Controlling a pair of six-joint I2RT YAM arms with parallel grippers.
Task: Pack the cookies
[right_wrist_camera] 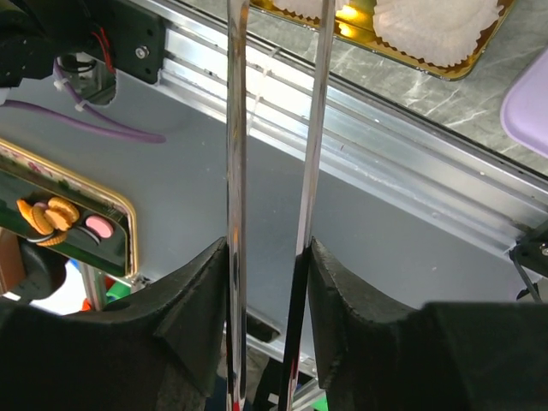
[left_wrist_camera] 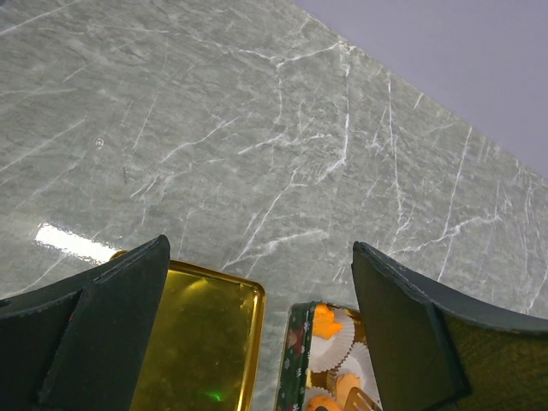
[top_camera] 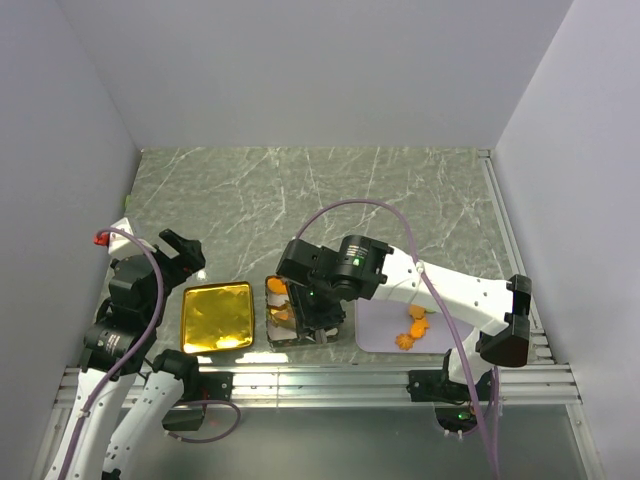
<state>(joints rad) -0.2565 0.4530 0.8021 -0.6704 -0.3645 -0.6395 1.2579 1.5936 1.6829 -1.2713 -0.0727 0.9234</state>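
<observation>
The right gripper (right_wrist_camera: 270,248) has its jaws drawn in narrow, clamped on a pair of thin metal tongs (right_wrist_camera: 235,154), each pad pressing one blade so that the two blades run almost side by side. In the overhead view this arm reaches across to hang over the open tin (left_wrist_camera: 296,355). The left gripper (left_wrist_camera: 257,253) has its jaws spread wide, holding and touching nothing, above the grey marbled bench (top_camera: 300,200). Three orange cookies (top_camera: 418,325) lie on a lavender plate (top_camera: 380,325) at 3 o'clock from the tin. More orange pieces sit inside the tin among white paper cups (left_wrist_camera: 338,342). A gold lid (top_camera: 217,317) lies flat at 9 o'clock from the tin, just beside it. The tin's outer wall carries a dark green printed pattern, too small to read.
</observation>
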